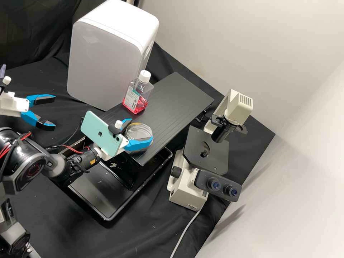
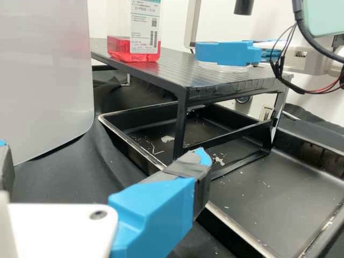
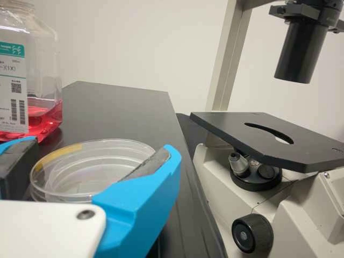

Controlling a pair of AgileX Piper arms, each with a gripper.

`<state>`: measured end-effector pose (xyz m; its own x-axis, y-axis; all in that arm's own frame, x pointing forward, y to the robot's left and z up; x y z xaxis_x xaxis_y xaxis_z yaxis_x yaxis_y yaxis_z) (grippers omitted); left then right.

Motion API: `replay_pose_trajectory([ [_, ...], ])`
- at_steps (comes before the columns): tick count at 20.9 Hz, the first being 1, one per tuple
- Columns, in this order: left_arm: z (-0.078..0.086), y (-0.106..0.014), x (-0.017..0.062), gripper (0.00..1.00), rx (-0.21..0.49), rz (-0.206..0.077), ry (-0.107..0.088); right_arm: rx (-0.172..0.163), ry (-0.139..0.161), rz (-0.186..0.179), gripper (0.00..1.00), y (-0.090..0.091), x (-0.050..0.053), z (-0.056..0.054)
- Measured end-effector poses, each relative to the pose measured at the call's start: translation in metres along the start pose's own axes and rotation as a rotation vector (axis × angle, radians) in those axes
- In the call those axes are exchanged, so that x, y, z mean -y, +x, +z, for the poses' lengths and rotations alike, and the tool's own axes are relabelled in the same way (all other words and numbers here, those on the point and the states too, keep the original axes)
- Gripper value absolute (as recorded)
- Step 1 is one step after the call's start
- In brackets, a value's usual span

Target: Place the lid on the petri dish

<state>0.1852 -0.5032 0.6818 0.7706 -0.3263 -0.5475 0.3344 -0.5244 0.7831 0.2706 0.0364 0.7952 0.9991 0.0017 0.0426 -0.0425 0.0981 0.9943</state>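
Note:
A clear petri dish (image 1: 139, 131) with its lid on rests near the front edge of the raised black platform (image 1: 175, 100). In the right wrist view the petri dish (image 3: 91, 166) shows a yellow mark on its rim. My right gripper (image 1: 139, 132) straddles it, with one blue finger against each side of the lid, so it is shut on the lid. In its own view the right gripper (image 3: 102, 148) frames the dish. My left gripper (image 1: 53, 111) hangs open at the far left, away from the platform, with nothing between its fingers (image 2: 177, 188).
A flask of red liquid (image 1: 137, 94) stands behind the dish on the platform. A white box (image 1: 107, 53) sits at the back left, and a microscope (image 1: 208, 157) stands to the right. A black tray (image 1: 107, 193) lies under and in front of the platform.

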Motion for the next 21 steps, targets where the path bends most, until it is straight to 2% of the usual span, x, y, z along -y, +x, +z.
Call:
replay_pose_trajectory([
  [6,0.0,0.0,0.0,1.0,0.0,0.0,0.0,0.008,0.016,0.001,0.0,0.0009,-0.0007,0.0036],
  [11,0.0,0.0,0.0,1.0,-0.001,0.001,0.006,0.007,0.011,0.0,0.0,-0.0008,-0.0011,0.0058],
  [18,0.0009,0.0001,0.0003,1.0,-0.002,0.001,0.013,0.004,0.025,0.002,0.0,-0.0015,-0.002,0.0074],
  [21,0.0,0.0001,0.0,1.0,-0.011,0.004,0.009,0.008,0.022,0.001,0.0,-0.001,-0.0026,0.0096],
])
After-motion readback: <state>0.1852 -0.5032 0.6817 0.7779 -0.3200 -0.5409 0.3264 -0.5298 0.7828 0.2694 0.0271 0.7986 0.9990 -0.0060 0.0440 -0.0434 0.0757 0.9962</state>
